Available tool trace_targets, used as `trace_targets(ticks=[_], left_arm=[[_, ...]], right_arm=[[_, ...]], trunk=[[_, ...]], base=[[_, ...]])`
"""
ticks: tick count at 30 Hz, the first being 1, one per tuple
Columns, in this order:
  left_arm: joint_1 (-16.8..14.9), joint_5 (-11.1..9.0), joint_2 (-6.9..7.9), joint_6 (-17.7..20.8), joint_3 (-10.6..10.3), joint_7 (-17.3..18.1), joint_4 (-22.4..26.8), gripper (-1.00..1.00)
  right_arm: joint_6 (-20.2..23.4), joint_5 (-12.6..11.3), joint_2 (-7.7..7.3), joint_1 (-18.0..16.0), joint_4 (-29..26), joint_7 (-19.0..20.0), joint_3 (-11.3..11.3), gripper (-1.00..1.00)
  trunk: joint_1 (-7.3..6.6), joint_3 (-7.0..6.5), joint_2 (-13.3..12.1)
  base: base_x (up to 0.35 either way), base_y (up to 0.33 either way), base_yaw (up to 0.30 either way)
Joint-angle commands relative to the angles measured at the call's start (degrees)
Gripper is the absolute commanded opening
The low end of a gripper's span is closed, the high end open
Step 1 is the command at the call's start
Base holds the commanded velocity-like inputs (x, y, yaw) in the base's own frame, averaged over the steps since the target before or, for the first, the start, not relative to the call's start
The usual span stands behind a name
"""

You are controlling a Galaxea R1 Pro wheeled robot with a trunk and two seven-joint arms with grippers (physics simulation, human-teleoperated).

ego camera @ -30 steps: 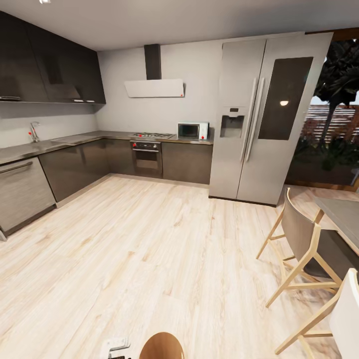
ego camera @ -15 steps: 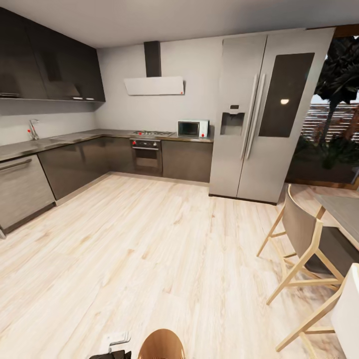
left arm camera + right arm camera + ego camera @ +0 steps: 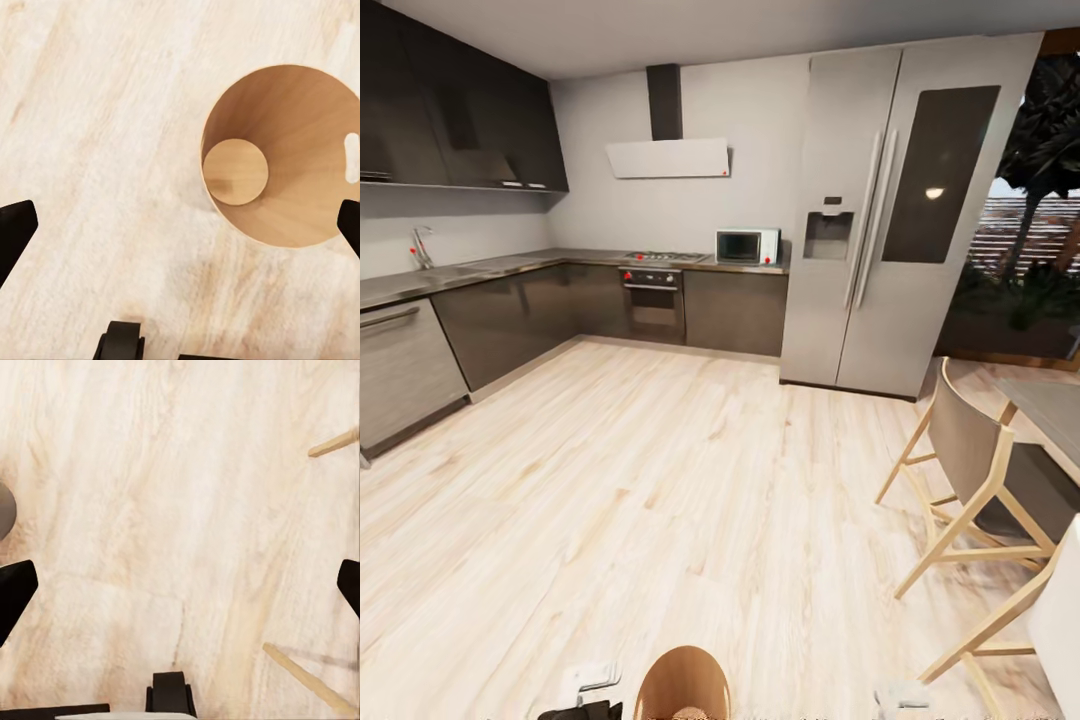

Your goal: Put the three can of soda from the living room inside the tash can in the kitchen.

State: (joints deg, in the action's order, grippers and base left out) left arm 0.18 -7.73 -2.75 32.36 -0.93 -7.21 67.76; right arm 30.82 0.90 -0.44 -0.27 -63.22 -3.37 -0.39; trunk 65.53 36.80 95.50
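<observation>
The robot is sitting in the kitchen, looking out over a big stretch of pale wood floor [image 3: 660,480]. Nothing is blocking the middle of the room. Over on the right, two light-wood chairs [image 3: 970,480] are standing beside a grey table [image 3: 1050,415], and their legs are poking into the right wrist view too.

At the far wall a steel double-door fridge [image 3: 900,210] is standing at the right, with a glass door behind it showing plants outside. Left of the fridge a small white microwave [image 3: 747,246] is sitting on the counter, then a built-in oven [image 3: 653,305] with a hob on top and a white hood [image 3: 668,158] above. Dark grey cabinets [image 3: 510,325] are running along the left wall, with a tap [image 3: 422,247] at the sink. I can't make out any brand or lettering on anything, only little red dots on the appliances.

The tash can [image 3: 281,154] is sitting on the floor right up against the robot, its rim peeking in at the near edge of the head view [image 3: 683,683]. It's a round, light-brown wooden bucket narrowing toward the base, with a slot handle cut into its wall. The inside is smooth brown.

The left gripper [image 3: 180,225] is hanging over the floor just beside the bin, fingers spread wide apart and holding nothing. The right gripper [image 3: 180,585] is hanging over bare floor, fingers spread wide too, nothing between them.
</observation>
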Motion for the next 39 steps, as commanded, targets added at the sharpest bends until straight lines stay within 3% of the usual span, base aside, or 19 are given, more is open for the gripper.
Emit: trace_targets(ticks=[1,2,4,5,8,11,15,19,22,39], left_arm=[[0.0,0.0,0.01,0.0,0.0,0.0,0.0,1.0],[0.0,0.1,0.02,0.4,0.1,0.0,0.8,1.0],[0.0,0.3,0.02,2.5,0.0,-0.2,4.5,1.0],[0.0,0.2,0.08,7.3,-0.3,-0.2,11.7,1.0],[0.0,0.2,0.1,8.5,-0.2,-0.1,13.8,1.0],[0.0,0.5,0.35,9.1,0.1,-0.1,14.8,1.0],[0.0,0.6,0.59,9.0,0.2,-0.2,15.0,1.0],[0.0,0.8,0.71,9.5,0.2,-0.2,15.2,1.0],[0.0,0.8,0.68,9.5,0.2,-0.2,15.2,1.0],[0.0,0.8,0.71,9.6,0.3,-0.2,15.5,1.0]], right_arm=[[2.2,0.0,-0.05,0.0,-3.5,0.0,0.1,1.0],[6.8,0.0,-0.25,0.0,-10.4,0.1,0.2,1.0],[9.0,0.0,-0.45,0.0,-14.1,0.2,0.3,1.0],[10.3,-0.1,-0.49,0.0,-16.6,0.4,0.5,1.0],[10.6,0.0,-0.51,0.0,-18.5,0.4,0.5,1.0],[10.8,0.0,-0.52,0.0,-24.2,0.5,0.5,1.0],[10.7,-0.1,-0.51,0.0,-25.2,0.7,0.5,1.0],[10.8,-0.2,-0.37,0.0,-25.4,0.7,4.6,1.0],[10.8,-0.2,-0.38,0.0,-25.4,0.7,5.6,1.0],[10.8,0.0,-0.44,0.0,-25.5,0.6,6.0,1.0]], trunk=[[0.23,0.29,0.4],[0.45,0.56,0.8],[0.89,1.1,1.6],[1.11,1.38,2.0],[1.76,2.19,3.2],[2.42,3.01,4.4],[3.3,4.1,6.0],[4.18,5.19,7.6],[4.84,6.01,8.8],[8.57,10.65,15.7]], base=[[0.0,0.0,0.0],[0.0,0.0,0.0],[0.0,0.0,0.0],[0.0,0.0,0.0],[0.0,0.0,0.0],[0.0,0.0,0.0],[0.0,0.0,0.0],[0.0,0.0,0.0],[0.0,0.0,0.0],[0.0,0.0,0.0]])
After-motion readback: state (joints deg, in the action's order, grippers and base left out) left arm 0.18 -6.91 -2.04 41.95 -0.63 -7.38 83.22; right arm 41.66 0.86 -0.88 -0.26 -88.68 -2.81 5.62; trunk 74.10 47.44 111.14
